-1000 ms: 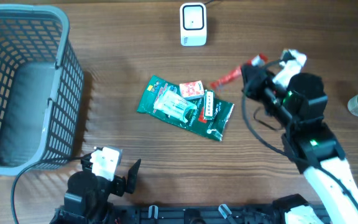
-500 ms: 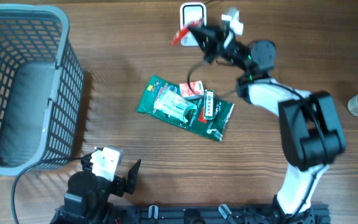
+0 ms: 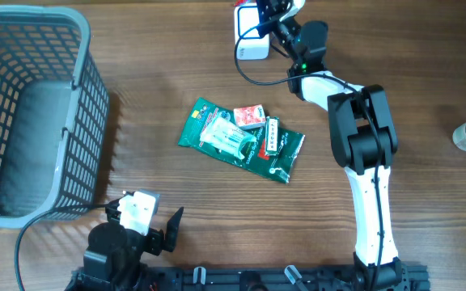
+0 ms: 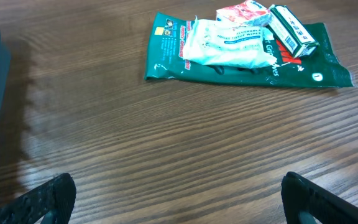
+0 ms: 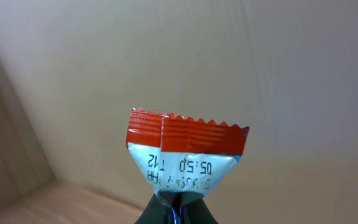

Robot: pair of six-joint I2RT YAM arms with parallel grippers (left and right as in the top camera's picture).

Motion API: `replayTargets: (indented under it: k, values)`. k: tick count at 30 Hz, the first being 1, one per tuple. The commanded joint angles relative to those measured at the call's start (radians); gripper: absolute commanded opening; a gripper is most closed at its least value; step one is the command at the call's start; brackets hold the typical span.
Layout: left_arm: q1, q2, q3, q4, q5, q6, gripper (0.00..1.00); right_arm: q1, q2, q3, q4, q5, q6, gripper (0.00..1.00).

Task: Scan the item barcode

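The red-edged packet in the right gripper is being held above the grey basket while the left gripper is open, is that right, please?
Not quite: the overhead view shows the right gripper holding the packet by the white scanner, not the basket; the left gripper is open.

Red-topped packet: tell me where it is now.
In the right wrist view the red-topped packet sits centre frame, pinched in the right hand; overhead, that hand is at the top edge beside the white scanner.
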Motion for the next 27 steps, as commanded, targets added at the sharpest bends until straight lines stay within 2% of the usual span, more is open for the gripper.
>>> replayTargets:
  k: [1,4,8,13,16,18,19,20,21,22,23,25,27]
  values:
    - [0.000,-0.003,-0.002,0.002,0.005,0.012,1.00,-0.011,0.026,0.028,-0.025,-0.071,-0.039,0.04]
    - [0.000,-0.003,-0.002,0.002,0.005,0.012,1.00,-0.032,0.023,0.028,-0.019,-0.296,-0.011,0.05]
    - [0.000,-0.003,-0.002,0.002,0.005,0.012,1.00,-0.111,0.013,0.028,-0.059,-0.364,0.175,0.05]
    - [0.000,-0.003,-0.002,0.002,0.005,0.012,1.00,-0.309,-0.039,0.028,-0.074,-0.562,0.390,0.05]
    - [0.000,-0.003,-0.002,0.002,0.005,0.012,1.00,-0.434,-0.067,0.028,-0.230,-0.549,0.401,0.05]
    - [0.000,-0.003,-0.002,0.002,0.005,0.012,1.00,-0.502,-0.087,0.028,-0.407,-0.517,0.314,0.05]
    - [0.000,-0.003,-0.002,0.002,0.005,0.012,1.00,-0.520,-0.107,0.028,-0.523,-0.465,0.220,0.05]
    - [0.000,-0.003,-0.002,0.002,0.005,0.012,1.00,-0.532,-0.146,0.028,-0.701,-0.330,0.104,0.05]
    - [0.000,-0.003,-0.002,0.002,0.005,0.012,1.00,-0.532,-0.186,0.028,-0.853,-0.165,0.003,0.05]
    - [0.000,-0.003,-0.002,0.002,0.005,0.012,1.00,-0.525,-0.239,0.028,-1.010,0.108,-0.069,0.05]
    - [0.000,-0.003,-0.002,0.002,0.005,0.012,1.00,-0.520,-0.281,0.028,-1.106,0.362,-0.072,0.05]
    - [0.000,-0.003,-0.002,0.002,0.005,0.012,1.00,-0.525,-0.328,0.028,-1.223,0.687,-0.055,0.05]
    - [0.000,-0.003,-0.002,0.002,0.005,0.012,1.00,-0.542,-0.350,0.028,-1.352,1.017,0.022,0.05]
